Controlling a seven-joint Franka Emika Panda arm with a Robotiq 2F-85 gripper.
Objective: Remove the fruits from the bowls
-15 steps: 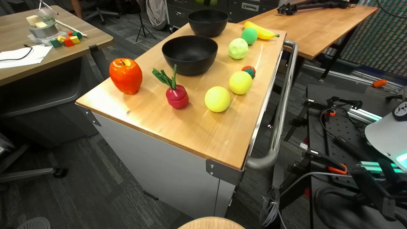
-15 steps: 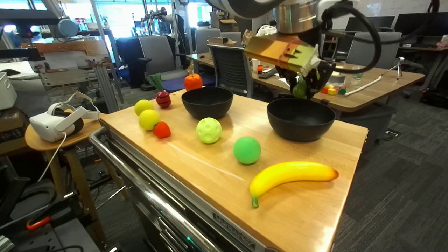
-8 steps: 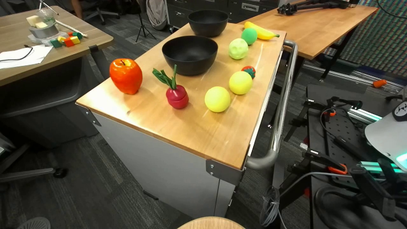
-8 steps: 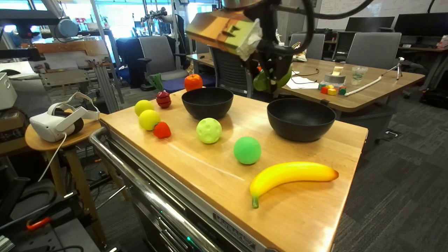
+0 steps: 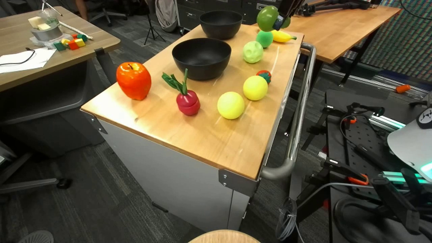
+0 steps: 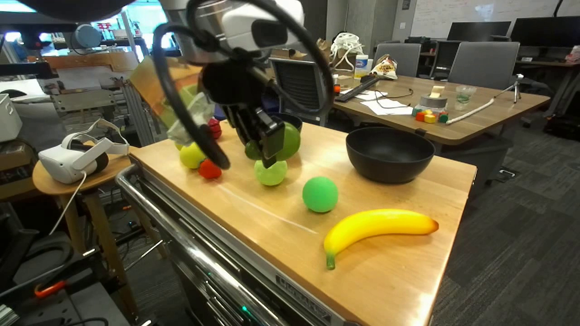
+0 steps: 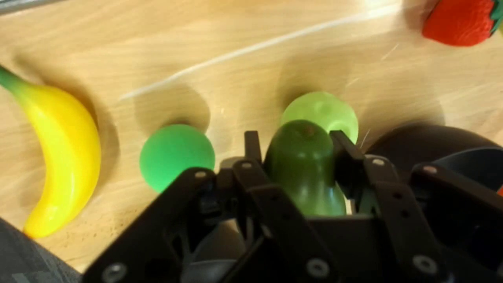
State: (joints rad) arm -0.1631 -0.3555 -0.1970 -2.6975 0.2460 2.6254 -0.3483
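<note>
A dark green fruit (image 5: 267, 18) is being squeezed by the gripper (image 7: 296, 141) and is being held in the air over the wooden table (image 5: 212, 141), outside the two black bowls (image 5: 206, 71). The banana (image 6: 385, 223), the green ball (image 6: 320, 194), the bumpy ball (image 5: 253, 52) and the strawberry (image 7: 458, 21) are being held up by the table, also outside the bowls.

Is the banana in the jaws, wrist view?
No: the jaws are closed on a dark green fruit, while the banana lies on the tabletop, apart from them.
</note>
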